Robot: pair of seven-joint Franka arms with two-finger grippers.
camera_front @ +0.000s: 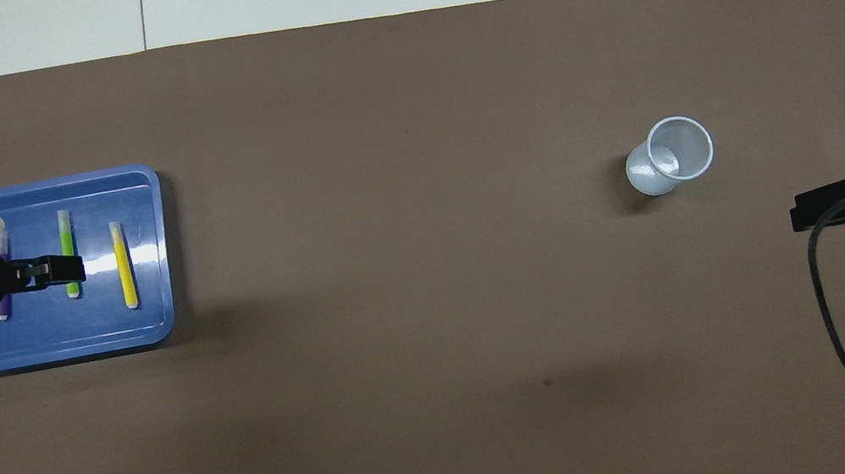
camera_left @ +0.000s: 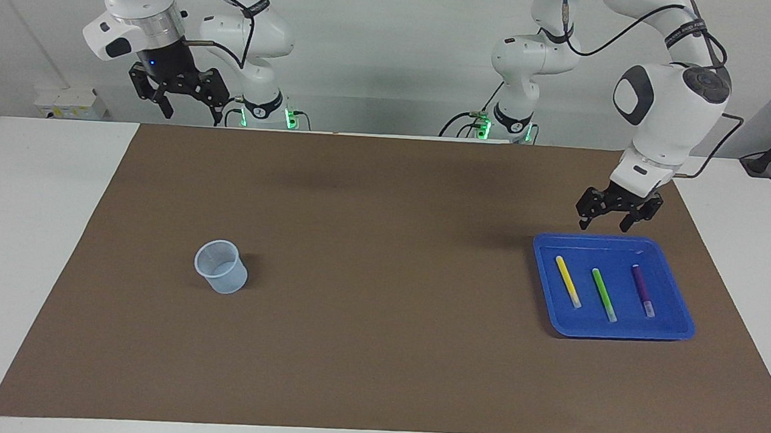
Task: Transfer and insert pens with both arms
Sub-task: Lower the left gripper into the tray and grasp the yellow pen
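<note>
Three pens lie side by side in a blue tray (camera_left: 619,330) at the left arm's end of the table: yellow (camera_left: 567,281), bright green (camera_left: 603,295) and purple (camera_left: 643,290). My left gripper (camera_left: 604,225) hangs open, holding nothing, well above the purple and green pens in the tray. From overhead the left gripper (camera_front: 55,270) covers the middle of the green pen (camera_front: 65,237) and most of the purple pen (camera_front: 2,311); the yellow pen (camera_front: 124,265) shows fully. My right gripper (camera_left: 190,109) waits raised and open, empty, at the right arm's end.
A translucent plastic cup (camera_left: 222,267) stands upright on the brown mat toward the right arm's end, also seen in the overhead view (camera_front: 670,154). A black cable loops from the right arm (camera_front: 840,321). White tabletop borders the mat.
</note>
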